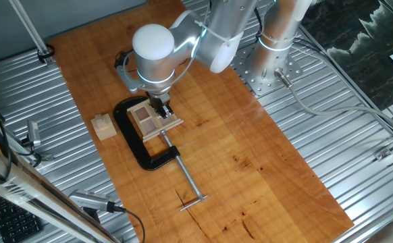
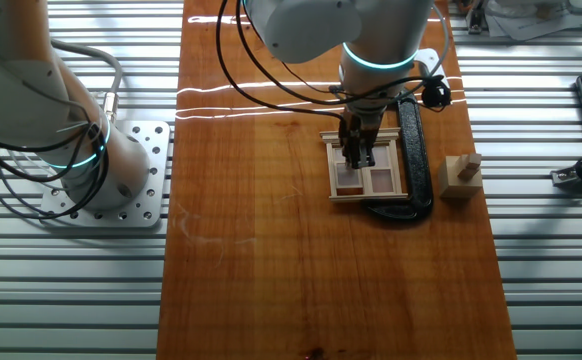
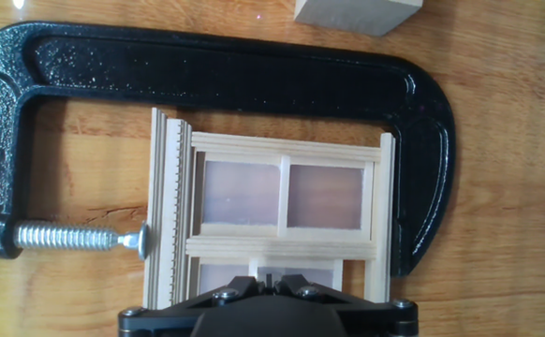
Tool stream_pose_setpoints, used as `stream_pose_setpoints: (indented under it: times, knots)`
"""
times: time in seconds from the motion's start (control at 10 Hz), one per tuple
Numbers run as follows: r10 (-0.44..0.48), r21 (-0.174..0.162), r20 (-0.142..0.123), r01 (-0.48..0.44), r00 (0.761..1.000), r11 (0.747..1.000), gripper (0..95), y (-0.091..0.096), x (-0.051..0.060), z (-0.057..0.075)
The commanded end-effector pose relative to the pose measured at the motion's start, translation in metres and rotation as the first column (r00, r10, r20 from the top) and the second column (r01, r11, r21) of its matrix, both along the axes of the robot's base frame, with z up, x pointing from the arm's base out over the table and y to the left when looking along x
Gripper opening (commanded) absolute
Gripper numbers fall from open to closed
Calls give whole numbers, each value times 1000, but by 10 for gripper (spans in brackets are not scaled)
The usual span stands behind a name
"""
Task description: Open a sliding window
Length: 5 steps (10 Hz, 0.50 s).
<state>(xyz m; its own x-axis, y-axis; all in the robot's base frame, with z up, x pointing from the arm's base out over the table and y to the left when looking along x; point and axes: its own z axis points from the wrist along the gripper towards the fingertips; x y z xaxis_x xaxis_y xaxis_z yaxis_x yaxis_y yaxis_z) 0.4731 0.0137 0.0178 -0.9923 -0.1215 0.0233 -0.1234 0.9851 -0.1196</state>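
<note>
Clamp iron is what hems my hand in: the black C-clamp [image 3: 254, 80] curls round the sliding window [image 3: 277, 220], its back bar lying just beyond the frame as the hand camera looks, its fixed jaw touching one side of the frame and its steel screw [image 3: 66, 236] pressing the pad against the ridged moulding on the opposite side. I see the window lying flat on the wooden table [image 1: 250, 155], directly beneath my gripper [image 1: 163, 108], which points straight down onto it. From the hand view only the gripper body shows at the bottom edge, over the lower pair of panes; the fingertips are hidden, so I cannot tell how far apart they stand or whether they grip anything. In the other fixed view the fingers [image 2: 356, 150] reach the frame near its central crossbar. Beyond the clamp's back bar sits a small wooden cube [image 2: 461, 178], apart from it. The screw's long handle [image 1: 186, 182] runs away from my hand across the board.
</note>
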Motion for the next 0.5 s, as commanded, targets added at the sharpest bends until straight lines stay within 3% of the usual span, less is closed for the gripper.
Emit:
stream_pose_setpoints:
  times: [0.1, 0.5]
  knots:
    - [-3, 0, -3, 3, 1000, 1000, 0, 1, 0, -1]
    - [-9, -3, -3, 9, 1000, 1000, 0, 2, 1, -2]
